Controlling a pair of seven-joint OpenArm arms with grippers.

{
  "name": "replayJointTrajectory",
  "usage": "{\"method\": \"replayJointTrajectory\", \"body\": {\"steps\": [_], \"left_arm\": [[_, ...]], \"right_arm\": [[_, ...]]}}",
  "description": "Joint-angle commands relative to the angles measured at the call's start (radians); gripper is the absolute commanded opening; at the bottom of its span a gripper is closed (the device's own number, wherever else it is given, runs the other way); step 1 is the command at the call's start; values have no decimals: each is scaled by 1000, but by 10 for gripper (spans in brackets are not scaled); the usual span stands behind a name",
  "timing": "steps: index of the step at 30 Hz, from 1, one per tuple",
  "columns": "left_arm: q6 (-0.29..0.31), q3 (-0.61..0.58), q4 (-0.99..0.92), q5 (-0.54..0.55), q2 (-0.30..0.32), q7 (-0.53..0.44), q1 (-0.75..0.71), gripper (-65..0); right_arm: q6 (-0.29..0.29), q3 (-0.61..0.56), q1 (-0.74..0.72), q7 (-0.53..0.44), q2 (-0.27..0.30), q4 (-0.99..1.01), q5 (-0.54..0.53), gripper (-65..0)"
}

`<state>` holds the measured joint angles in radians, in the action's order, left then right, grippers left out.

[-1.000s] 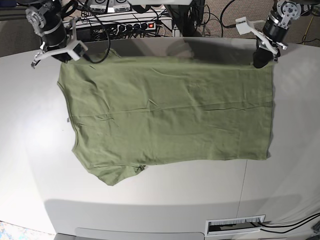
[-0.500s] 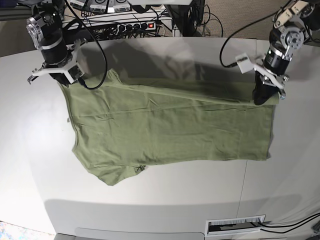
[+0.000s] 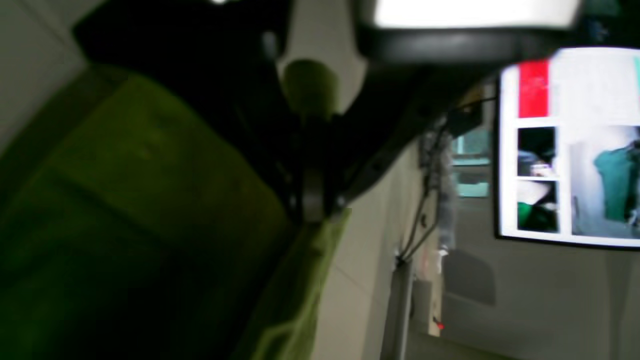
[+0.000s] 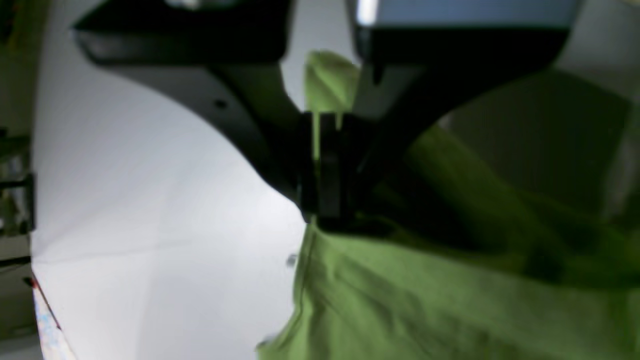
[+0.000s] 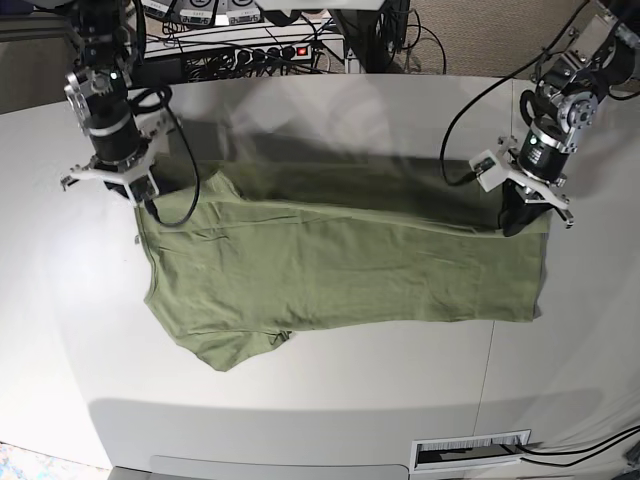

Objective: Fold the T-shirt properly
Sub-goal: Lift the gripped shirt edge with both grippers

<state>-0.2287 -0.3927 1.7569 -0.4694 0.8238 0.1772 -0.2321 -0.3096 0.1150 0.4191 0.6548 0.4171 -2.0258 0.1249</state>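
In the base view, the right gripper at the left is clamped on the shoulder edge of the T-shirt. The olive-green garment lies across the grey desk, its far edge lifted and drawn forward. At the right, the left gripper pinches the hem corner.

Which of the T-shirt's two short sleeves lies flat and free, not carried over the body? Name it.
The sleeve on the near edge of the olive-green cotton T-shirt, toward the base view's left. It rests spread on the white table, while the far sleeve rides on the folded-over edge.
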Motion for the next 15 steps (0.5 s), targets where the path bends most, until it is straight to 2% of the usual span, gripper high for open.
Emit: {"method": "replayJointTrajectory", "body": {"steps": [1, 9, 15], "left_arm": [[-24, 9, 2, -3, 8, -21, 15, -650], [-22, 9, -40, 8, -56, -48, 25, -650], [-21, 9, -43, 37, -65, -67, 36, -650]], "right_arm": [[15, 8, -18, -22, 9, -5, 2, -650], [15, 8, -92, -39, 6, 83, 2, -650], [16, 8, -129, -53, 6, 123, 2, -650]]}}
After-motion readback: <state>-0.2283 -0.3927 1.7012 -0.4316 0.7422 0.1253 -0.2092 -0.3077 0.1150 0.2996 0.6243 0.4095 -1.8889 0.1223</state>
